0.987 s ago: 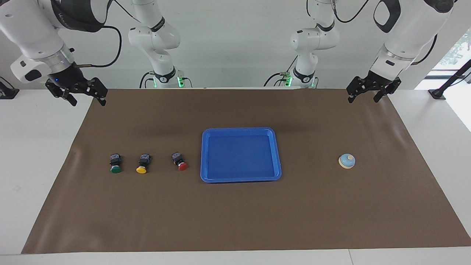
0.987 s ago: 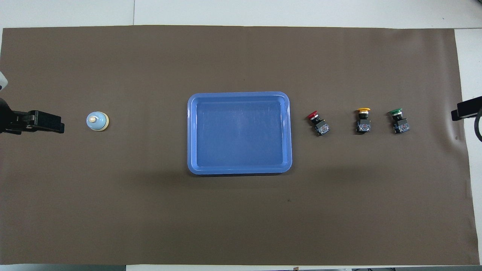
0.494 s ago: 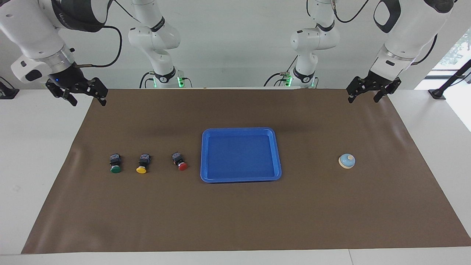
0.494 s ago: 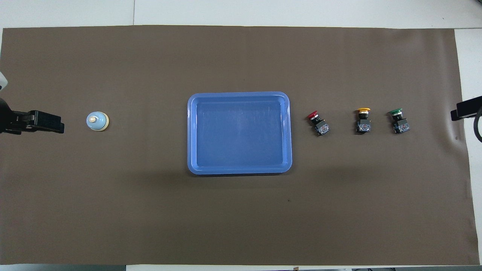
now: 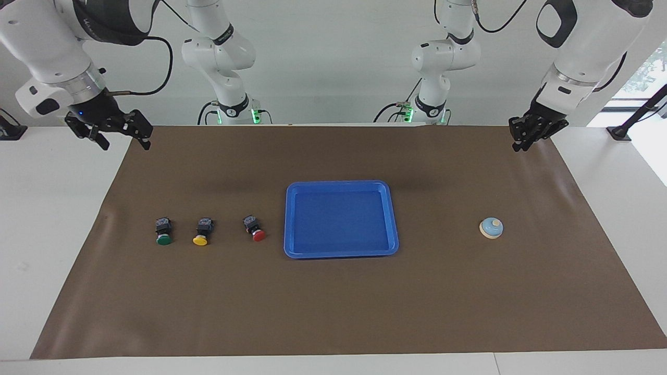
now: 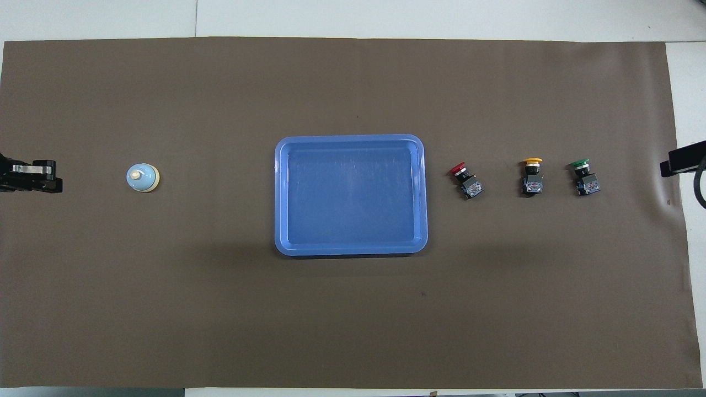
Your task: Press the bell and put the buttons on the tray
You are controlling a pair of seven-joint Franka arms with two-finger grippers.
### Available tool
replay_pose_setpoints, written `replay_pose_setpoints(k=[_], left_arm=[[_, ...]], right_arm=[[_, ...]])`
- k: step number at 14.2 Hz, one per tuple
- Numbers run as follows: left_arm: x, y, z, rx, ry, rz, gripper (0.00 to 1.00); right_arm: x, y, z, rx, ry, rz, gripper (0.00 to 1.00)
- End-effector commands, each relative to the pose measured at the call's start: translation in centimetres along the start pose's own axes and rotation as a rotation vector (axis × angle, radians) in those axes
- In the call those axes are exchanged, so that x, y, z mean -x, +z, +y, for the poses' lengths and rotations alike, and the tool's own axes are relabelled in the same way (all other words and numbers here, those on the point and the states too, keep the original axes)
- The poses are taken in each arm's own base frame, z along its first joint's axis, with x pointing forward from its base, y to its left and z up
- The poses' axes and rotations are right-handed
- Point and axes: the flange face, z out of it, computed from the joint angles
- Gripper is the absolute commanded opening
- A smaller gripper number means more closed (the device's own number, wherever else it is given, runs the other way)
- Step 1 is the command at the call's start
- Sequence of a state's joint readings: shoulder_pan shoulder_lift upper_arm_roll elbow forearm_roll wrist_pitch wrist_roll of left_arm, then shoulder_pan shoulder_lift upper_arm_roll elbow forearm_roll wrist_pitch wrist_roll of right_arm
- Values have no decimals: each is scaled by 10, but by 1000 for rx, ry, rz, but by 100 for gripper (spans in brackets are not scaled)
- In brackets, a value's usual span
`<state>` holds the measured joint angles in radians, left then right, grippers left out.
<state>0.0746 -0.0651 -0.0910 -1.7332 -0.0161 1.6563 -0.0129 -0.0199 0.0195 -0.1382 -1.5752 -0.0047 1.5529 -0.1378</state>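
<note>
Since a second ago, only the left gripper (image 5: 522, 143) has changed: its fingers have clenched together on nothing, and it hangs over the mat's edge at the left arm's end. That looks like a closed tip made ready to press the bell (image 5: 491, 228), which nothing has touched yet. The right gripper (image 5: 119, 139) waits with jaws spread over the mat's corner at its own end. Pale blue with a cream knob, the bell sits upright on the mat toward the left arm's end, well apart from the tray (image 5: 394, 219). Green button (image 5: 163, 232), yellow button (image 5: 202, 232) and red button (image 5: 254, 228) lie tipped in a row beside the bare tray.
</note>
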Motion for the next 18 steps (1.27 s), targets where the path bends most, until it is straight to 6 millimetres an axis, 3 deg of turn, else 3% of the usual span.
replay_pose_setpoints(k=[1,4,7,9,11,14,18], left_arm=[[-22,26,-7,-20,-11,-24,0],[-61,69,-34,-8,-52,-59,0],[-81,111,-53,3,-83,-23,0],[-86,127,-52,6,-82,0,0],[-94,157,-52,9,-79,-12,0],[-86,201,-45,9,-72,11,0],[-90,237,-32,12,-53,-6,0]], right_arm=[[6,-1,-1,-14,-11,-2,100],[6,-1,-1,-14,-11,-2,100],[6,-1,-1,-14,-11,-2,100],[6,-1,-1,-14,-11,-2,100],[6,-1,-1,-14,-11,-2,100],[6,-1,-1,-14,-11,-2,100],[6,-1,-1,-14,-11,-2,100]])
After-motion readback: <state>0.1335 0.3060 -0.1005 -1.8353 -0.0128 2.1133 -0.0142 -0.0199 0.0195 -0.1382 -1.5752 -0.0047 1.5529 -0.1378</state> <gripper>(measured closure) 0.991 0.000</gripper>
